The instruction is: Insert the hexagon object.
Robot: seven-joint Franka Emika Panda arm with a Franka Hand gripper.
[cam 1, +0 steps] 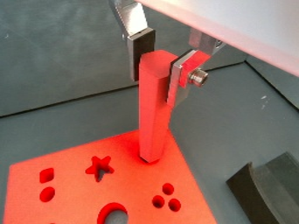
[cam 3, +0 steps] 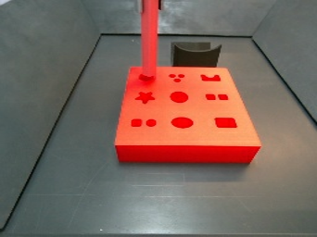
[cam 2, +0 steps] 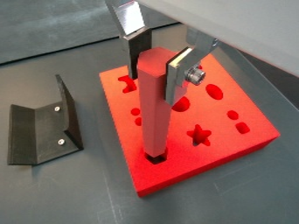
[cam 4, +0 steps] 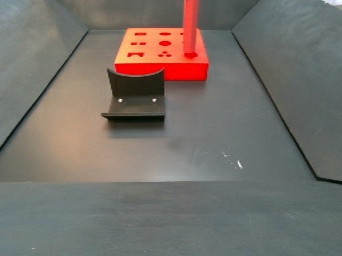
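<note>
The hexagon object (cam 1: 152,114) is a long bright red rod held upright with its lower end just above a hole near a corner of the wide red block (cam 1: 70,188). My gripper (cam 1: 162,61) is at the rod's top end, with a finger on each side, shut on it. Both show in a wrist view, the rod (cam 2: 153,114) and the gripper (cam 2: 160,63) above the block (cam 2: 176,166). In both side views the rod (cam 3: 147,37) (cam 4: 190,25) shows, upright above the block (cam 3: 186,139) (cam 4: 160,72). The gripper's fingertips just show at the top edge of one side view.
The block has several other shaped holes, among them a star (cam 2: 198,135). A dark grey curved piece (cam 3: 194,53) lies behind the block and shows in a wrist view (cam 1: 271,188). The fixture (cam 4: 134,95) stands behind the block (cam 2: 47,131). Dark walls (cam 3: 69,83) enclose the floor.
</note>
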